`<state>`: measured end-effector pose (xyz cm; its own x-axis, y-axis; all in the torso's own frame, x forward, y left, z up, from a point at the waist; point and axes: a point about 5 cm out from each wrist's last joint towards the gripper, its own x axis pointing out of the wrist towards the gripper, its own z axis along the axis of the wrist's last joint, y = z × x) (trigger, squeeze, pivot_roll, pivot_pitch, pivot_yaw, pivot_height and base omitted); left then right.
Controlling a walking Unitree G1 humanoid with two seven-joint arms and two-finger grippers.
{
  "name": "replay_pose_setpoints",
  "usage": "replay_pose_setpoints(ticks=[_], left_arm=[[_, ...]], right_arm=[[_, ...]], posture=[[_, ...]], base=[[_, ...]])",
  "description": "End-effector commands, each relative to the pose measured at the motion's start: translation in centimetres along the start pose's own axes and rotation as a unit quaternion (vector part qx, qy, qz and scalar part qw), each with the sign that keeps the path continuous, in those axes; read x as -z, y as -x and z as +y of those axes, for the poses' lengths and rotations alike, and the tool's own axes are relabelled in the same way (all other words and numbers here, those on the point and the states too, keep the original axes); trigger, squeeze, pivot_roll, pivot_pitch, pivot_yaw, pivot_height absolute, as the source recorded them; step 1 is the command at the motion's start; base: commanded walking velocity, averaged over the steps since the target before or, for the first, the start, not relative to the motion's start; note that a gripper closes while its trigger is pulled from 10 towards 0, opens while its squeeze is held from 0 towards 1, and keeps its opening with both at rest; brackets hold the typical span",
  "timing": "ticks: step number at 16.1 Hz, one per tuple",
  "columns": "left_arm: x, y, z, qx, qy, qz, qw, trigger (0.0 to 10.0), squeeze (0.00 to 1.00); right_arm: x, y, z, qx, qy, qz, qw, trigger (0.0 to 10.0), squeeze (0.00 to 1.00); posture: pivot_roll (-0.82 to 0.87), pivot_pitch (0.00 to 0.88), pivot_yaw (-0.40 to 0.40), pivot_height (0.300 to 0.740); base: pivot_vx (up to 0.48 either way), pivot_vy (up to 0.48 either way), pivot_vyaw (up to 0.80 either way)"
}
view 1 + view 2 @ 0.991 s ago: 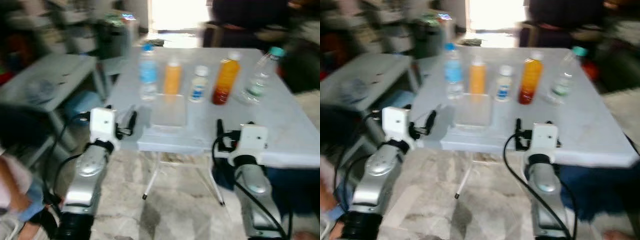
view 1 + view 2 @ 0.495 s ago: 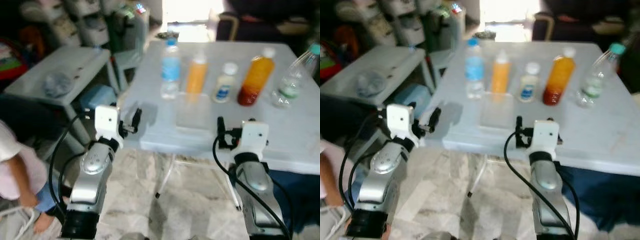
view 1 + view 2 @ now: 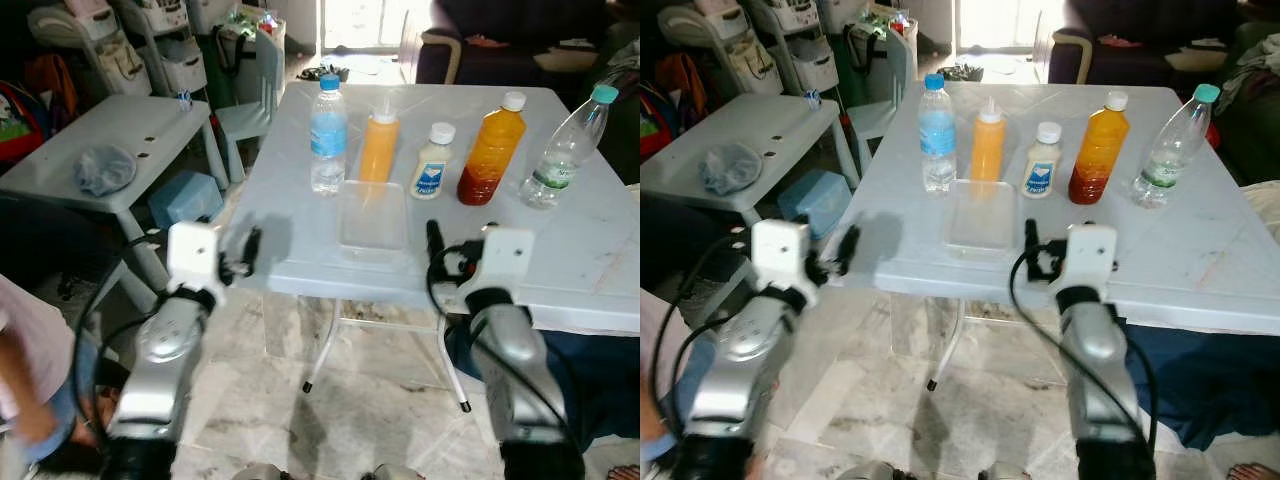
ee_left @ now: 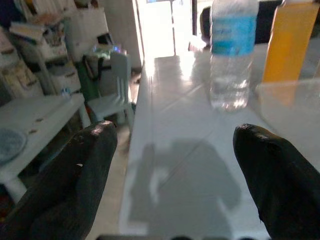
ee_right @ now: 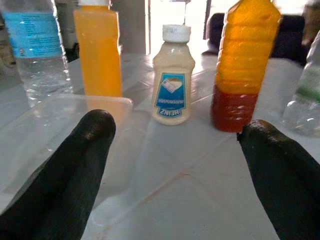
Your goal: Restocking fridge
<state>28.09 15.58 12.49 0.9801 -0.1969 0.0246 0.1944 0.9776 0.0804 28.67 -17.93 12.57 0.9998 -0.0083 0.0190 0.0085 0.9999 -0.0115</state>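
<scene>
Five bottles (image 3: pixel 490 147) stand behind an empty clear tub (image 3: pixel 373 214); both end effectors (image 5: pixel 175 150) gape wide.

2 silver arms, white boxy wrist blocks (looping black cables), black-fingered left tool (image 3: pixel 250 250), right tool (image 3: pixel 434 240)

A clear shallow plastic tray (image 3: pixel 372 213) sits by the white table's (image 3: pixel 590 250) near edge (five bottles lined behind it); the right near corner lies bare.

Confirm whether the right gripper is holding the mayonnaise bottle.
No, the right gripper is open and empty, its fingers spread short of the mayonnaise bottle standing on the table.
</scene>
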Motion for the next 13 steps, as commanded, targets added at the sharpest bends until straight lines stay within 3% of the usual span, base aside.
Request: replay_pose_setpoints(ticks=[1, 3, 4, 7, 9, 13], left_arm=[[-0.8, 0.0, 0.1, 0.003, -0.002, -0.011, 1.000, 10.0, 0.00], [-1.0, 0.1, 0.0, 0.003, -0.009, -0.013, 1.000, 10.0, 0.00], [-1.2, 0.5, 0.1, 0.007, -0.020, -0.012, 1.000, 10.0, 0.00], [-1.3, 0.8, 0.3, 0.010, -0.023, -0.008, 1.000, 10.0, 0.00], [-1.6, 0.8, 0.4, 0.013, -0.026, -0.008, 1.000, 10.0, 0.00], [-1.8, 0.7, 0.1, 0.023, -0.028, -0.009, 0.999, 10.0, 0.00]], right_arm=[[0.0, -0.7, 0.5, -0.025, -0.013, 0.006, 1.000, 10.0, 0.00], [-0.3, -1.4, 0.7, -0.043, -0.020, 0.003, 0.999, 10.0, 0.00], [-0.6, -2.6, 1.2, -0.067, -0.031, 0.000, 0.997, 10.0, 0.00], [-0.8, -3.3, 1.8, -0.077, -0.052, 0.002, 0.996, 10.0, 0.00], [0.1, -3.0, 2.1, -0.058, -0.080, 0.018, 0.995, 10.0, 0.00], [-0.1, -1.9, 2.2, -0.035, -0.073, -0.005, 0.997, 10.0, 0.00]], posture=[[0.05, 0.033, 0.040, 0.740], [0.06, 0.039, 0.043, 0.740], [0.08, 0.046, 0.054, 0.740], [0.10, 0.049, 0.060, 0.740], [0.10, 0.053, 0.068, 0.740], [0.09, 0.057, 0.077, 0.740]], base=[[0.000, 0.000, 0.00], [0.000, 0.000, 0.00], [0.000, 0.000, 0.00], [0.000, 0.000, 0.00], [0.000, 0.000, 0.00], [0.000, 0.000, 0.00]])
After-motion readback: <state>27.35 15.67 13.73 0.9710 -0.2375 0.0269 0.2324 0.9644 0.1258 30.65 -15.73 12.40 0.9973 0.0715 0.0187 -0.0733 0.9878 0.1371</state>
